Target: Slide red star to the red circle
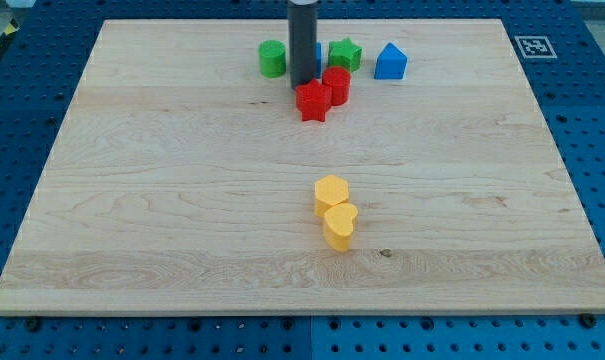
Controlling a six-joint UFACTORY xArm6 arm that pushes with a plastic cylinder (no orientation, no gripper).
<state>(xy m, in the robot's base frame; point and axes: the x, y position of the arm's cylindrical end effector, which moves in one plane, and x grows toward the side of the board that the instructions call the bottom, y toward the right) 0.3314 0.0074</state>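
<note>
The red star [313,101] lies near the view's top centre, touching the red circle [336,84] just up and to its right. My tip [304,81] comes down from the view's top and stands right behind the red star's upper left edge, left of the red circle.
A green circle [272,58] lies left of the rod, a green star [345,53] right of it, and a blue block [390,62] further right. Another blue block is mostly hidden behind the rod. A yellow hexagon [332,191] and yellow heart [339,225] touch lower down on the wooden board [162,200].
</note>
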